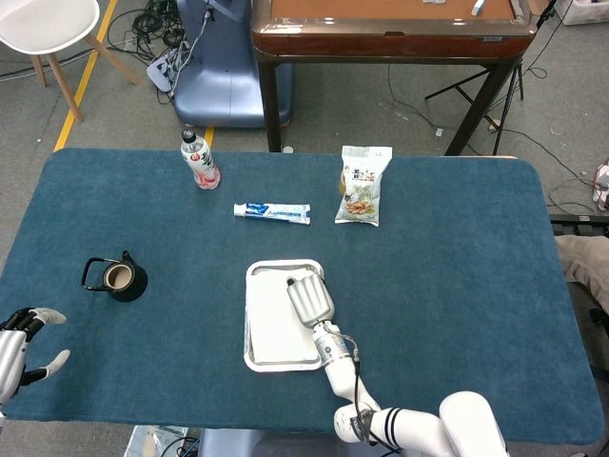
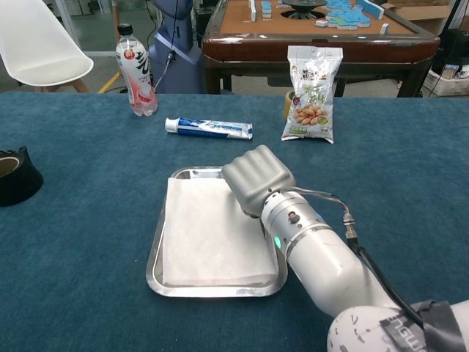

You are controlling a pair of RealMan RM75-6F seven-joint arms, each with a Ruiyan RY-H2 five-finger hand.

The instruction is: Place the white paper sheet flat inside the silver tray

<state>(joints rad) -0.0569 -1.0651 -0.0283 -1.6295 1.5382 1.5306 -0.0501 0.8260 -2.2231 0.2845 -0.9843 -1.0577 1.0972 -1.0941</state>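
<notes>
The white paper sheet point(image 1: 271, 324) point(image 2: 205, 235) lies flat within the silver tray point(image 1: 251, 286) point(image 2: 156, 253) at the table's middle front, its edges inside the rim. My right hand point(image 1: 309, 298) point(image 2: 258, 180) sits over the tray's far right part, fingers curled down onto the sheet's right edge; the hand's back hides the contact. My left hand point(image 1: 21, 345) hovers at the table's front left corner with fingers apart and nothing in it. The chest view does not show it.
A black cup stands at the left. Behind the tray are a toothpaste tube point(image 1: 272, 212) point(image 2: 209, 128), a drink bottle point(image 1: 200, 160) point(image 2: 135, 70) and a snack bag point(image 1: 363, 186) point(image 2: 311, 92).
</notes>
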